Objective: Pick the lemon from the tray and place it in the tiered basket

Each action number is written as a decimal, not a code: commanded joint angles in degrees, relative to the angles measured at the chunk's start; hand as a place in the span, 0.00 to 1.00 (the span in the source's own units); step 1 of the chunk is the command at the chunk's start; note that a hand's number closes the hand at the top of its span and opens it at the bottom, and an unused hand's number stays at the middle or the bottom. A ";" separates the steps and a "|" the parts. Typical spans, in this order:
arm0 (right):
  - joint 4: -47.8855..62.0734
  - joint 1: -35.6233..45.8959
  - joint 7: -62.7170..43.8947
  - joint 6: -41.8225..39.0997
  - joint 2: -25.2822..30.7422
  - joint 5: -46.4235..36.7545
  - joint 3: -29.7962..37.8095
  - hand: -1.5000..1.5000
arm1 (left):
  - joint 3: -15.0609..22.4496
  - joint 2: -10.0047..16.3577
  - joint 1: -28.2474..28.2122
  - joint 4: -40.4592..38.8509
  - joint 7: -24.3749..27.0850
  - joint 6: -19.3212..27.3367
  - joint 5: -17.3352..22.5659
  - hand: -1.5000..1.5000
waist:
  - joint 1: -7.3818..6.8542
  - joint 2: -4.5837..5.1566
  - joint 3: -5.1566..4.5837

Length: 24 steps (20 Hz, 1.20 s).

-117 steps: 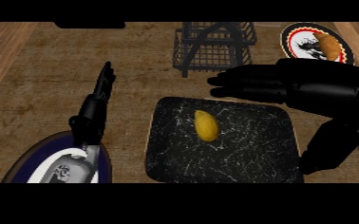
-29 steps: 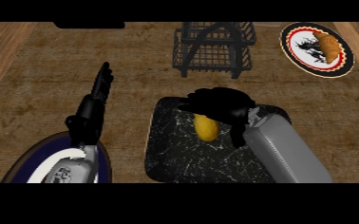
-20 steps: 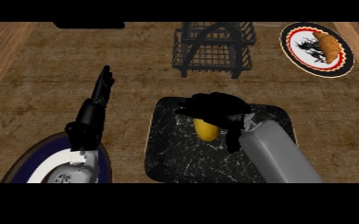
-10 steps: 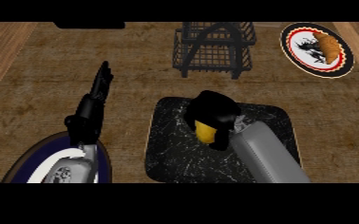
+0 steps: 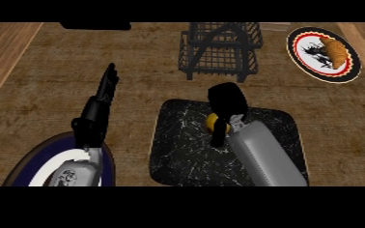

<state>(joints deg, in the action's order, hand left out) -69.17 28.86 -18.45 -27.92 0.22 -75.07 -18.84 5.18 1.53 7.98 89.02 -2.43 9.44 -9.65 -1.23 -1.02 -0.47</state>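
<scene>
A yellow lemon (image 5: 212, 121) lies on the black marbled tray (image 5: 178, 149), mostly hidden. My right hand (image 5: 228, 104) is curled over the lemon from above, its fingers wrapped round it, with the grey forearm running down to the lower right. The black wire tiered basket (image 5: 217, 50) stands beyond the tray at the top centre. My left hand (image 5: 100, 101) rests open at the left, fingers pointing up, well away from the tray.
A round plate with a croissant (image 5: 327, 53) sits at the top right. A dark blue-rimmed plate (image 5: 43, 162) lies at the lower left under my left forearm. A dark object (image 5: 95, 25) lies at the counter's far edge.
My right hand has come from the right over the tray, lowered onto the lemon and closed round it. The left hand has stayed still.
</scene>
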 commanded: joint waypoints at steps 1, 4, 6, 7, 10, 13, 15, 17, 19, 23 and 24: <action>0.24 1.25 -20.56 1.50 -0.21 2.24 -1.60 1.00 | 1.19 -0.62 -0.53 0.32 0.46 -0.66 0.17 0.50 | -1.95 0.86 0.42; -0.65 5.92 -32.67 2.60 -0.22 5.64 -4.99 1.00 | 0.04 0.31 2.18 0.12 -1.63 -1.17 0.63 0.50 | -2.45 1.05 0.45; -4.22 6.16 -41.20 3.01 -0.22 9.71 -10.55 1.00 | 0.88 -0.41 2.11 -1.79 -0.27 -0.49 -0.48 0.50 | -2.00 0.93 0.43; -4.38 10.75 -44.37 2.35 -0.22 10.57 -10.37 1.00 | 0.41 0.07 1.67 -1.65 -0.27 -0.86 -0.07 0.50 | -3.08 0.96 0.39; -6.51 17.17 -52.53 2.89 -0.21 12.98 -11.79 1.00 | 0.15 0.28 0.86 -2.25 1.75 -1.69 0.97 0.50 | -2.49 0.93 0.33; -11.26 22.51 -57.44 0.51 -0.20 14.81 -12.61 1.00 | 0.58 -1.30 2.32 -1.57 -1.25 0.59 -0.27 0.50 | -1.06 0.41 0.36; -10.12 28.58 -58.46 -1.58 -0.19 16.43 -9.73 1.00 | -0.12 -0.12 1.91 -1.15 0.21 -0.99 0.92 0.50 | -0.98 0.58 0.32; -11.01 31.88 -60.65 -2.01 -0.18 17.32 -8.46 1.00 | 0.97 -1.11 0.93 0.15 -0.95 0.61 -0.50 0.50 | -0.85 0.37 0.33; -12.58 35.46 -61.79 -3.92 -0.17 19.14 -5.90 1.00 | 0.50 -0.39 0.04 -0.11 -1.36 0.12 -0.25 0.50 | -0.32 0.17 0.33; -8.25 41.76 -62.20 -4.54 -0.17 20.28 -1.95 1.00 | -0.98 1.00 1.18 -0.19 -0.66 -1.34 1.08 0.50 | 0.01 0.46 0.31; -9.99 43.11 -64.71 -4.44 -0.17 22.10 -2.45 1.00 | 0.87 -1.45 1.18 -0.07 -2.13 0.93 -0.43 0.50 | -0.07 0.14 0.32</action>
<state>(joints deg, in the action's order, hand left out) -79.00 65.41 -66.75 -25.90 1.20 -55.73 -23.26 5.37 1.32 9.01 88.84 -3.53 9.19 -9.50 -1.70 -0.69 -0.15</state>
